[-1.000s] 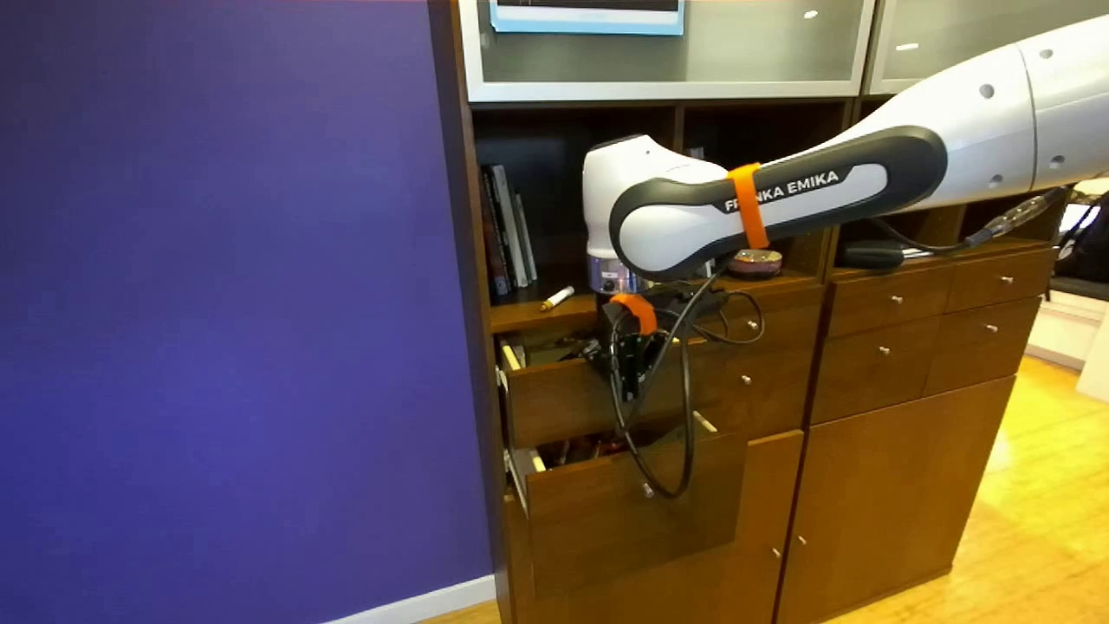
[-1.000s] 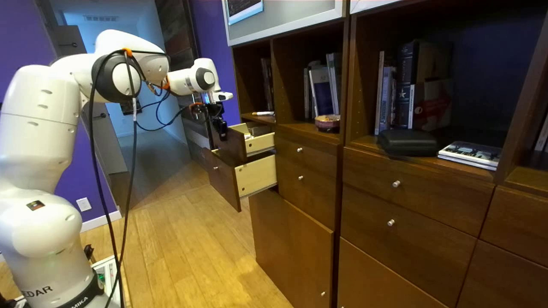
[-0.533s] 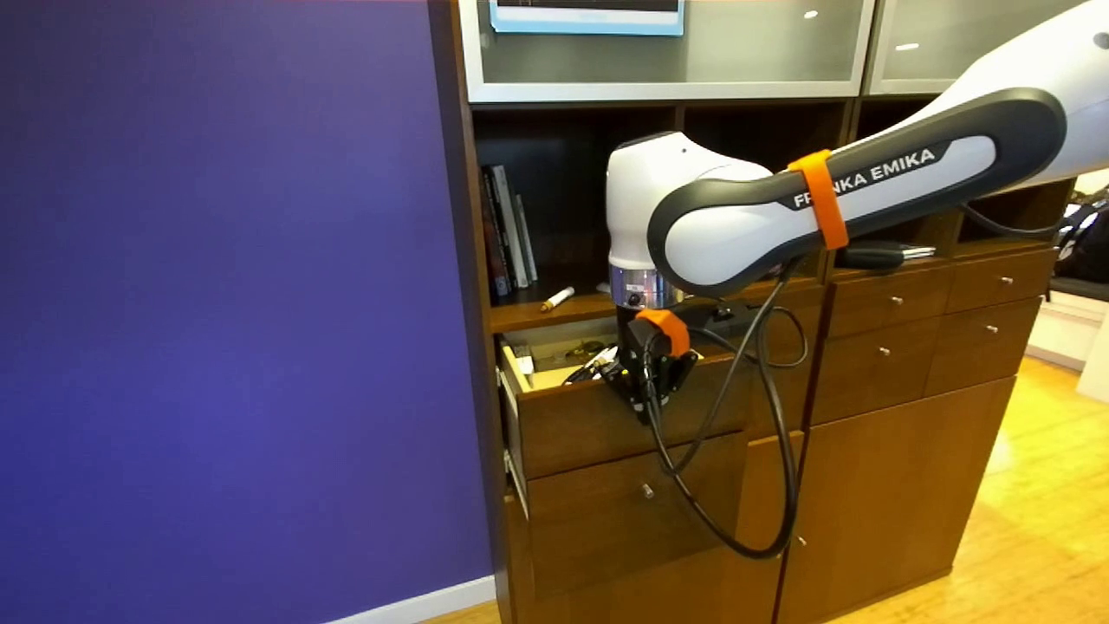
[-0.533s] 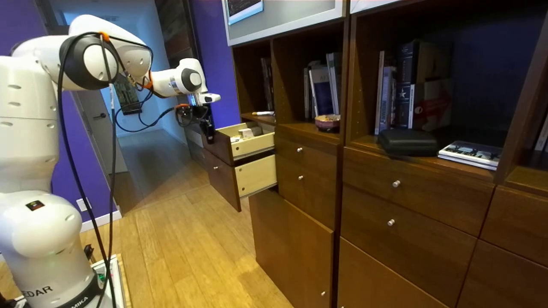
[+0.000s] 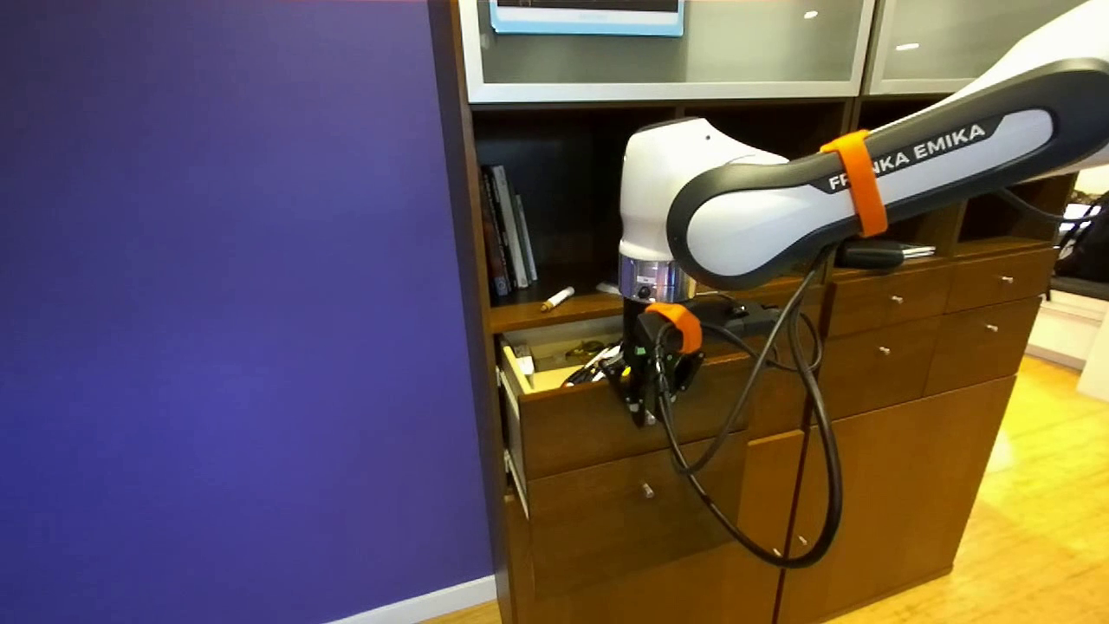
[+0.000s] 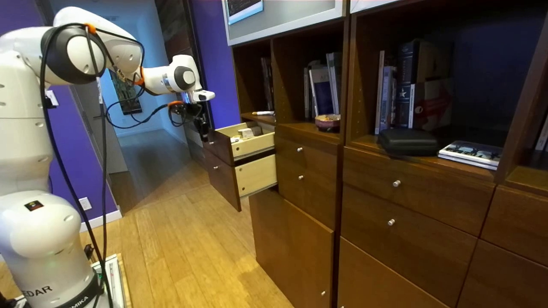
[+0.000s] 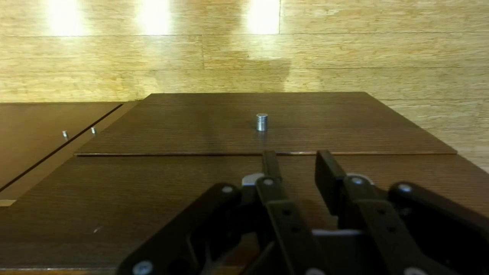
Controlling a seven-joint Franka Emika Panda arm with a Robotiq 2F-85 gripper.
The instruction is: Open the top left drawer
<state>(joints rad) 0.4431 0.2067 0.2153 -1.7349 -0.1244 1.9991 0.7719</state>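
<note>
Gripper (image 7: pixel 297 168): we see its fingers apart, a clear gap between them.
Top left drawer (image 5: pixel 567 429): pulled out, just behind the fingertips, touching or not we cannot tell; smooth brown wooden face, pale wood inside.
Lower drawer (image 5: pixel 598 529): also out, at six o'clock from the top one, with a metal knob (image 5: pixel 647 490).
Contents (image 5: pixel 587 369): in an exterior view, white and dark pieces at ten o'clock from the gripper.
Marker (image 5: pixel 557 299): on the shelf (image 5: pixel 520 315), at eleven o'clock.
</note>
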